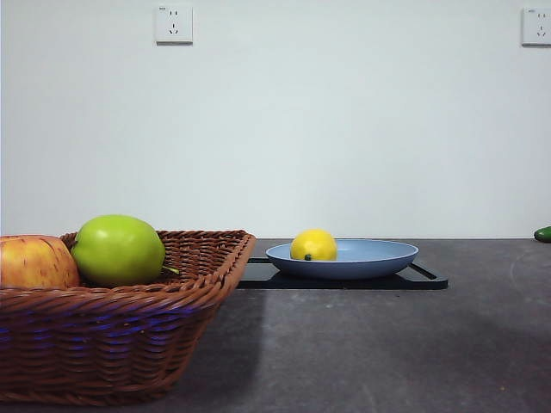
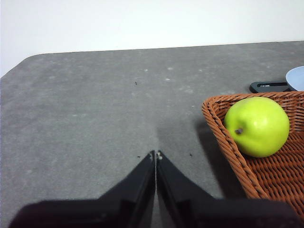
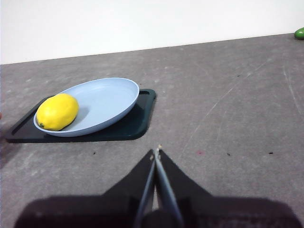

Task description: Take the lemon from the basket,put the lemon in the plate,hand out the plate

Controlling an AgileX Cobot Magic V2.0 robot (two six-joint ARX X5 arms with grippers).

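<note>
The yellow lemon (image 1: 313, 245) lies in the light-blue plate (image 1: 379, 256), at its left side; it also shows in the right wrist view (image 3: 57, 111) on the plate (image 3: 107, 102). The plate rests on a flat black tray (image 1: 422, 280). The brown wicker basket (image 1: 120, 335) stands at the near left and shows in the left wrist view (image 2: 266, 175). My left gripper (image 2: 156, 154) is shut and empty over bare table beside the basket. My right gripper (image 3: 156, 152) is shut and empty, off the tray's near side. Neither arm shows in the front view.
A green apple (image 1: 118, 250) and a red-yellow apple (image 1: 34, 262) sit in the basket; the green apple also shows in the left wrist view (image 2: 257, 126). A small green thing (image 1: 542, 233) lies at the far right table edge. Wall sockets (image 1: 174, 24) behind.
</note>
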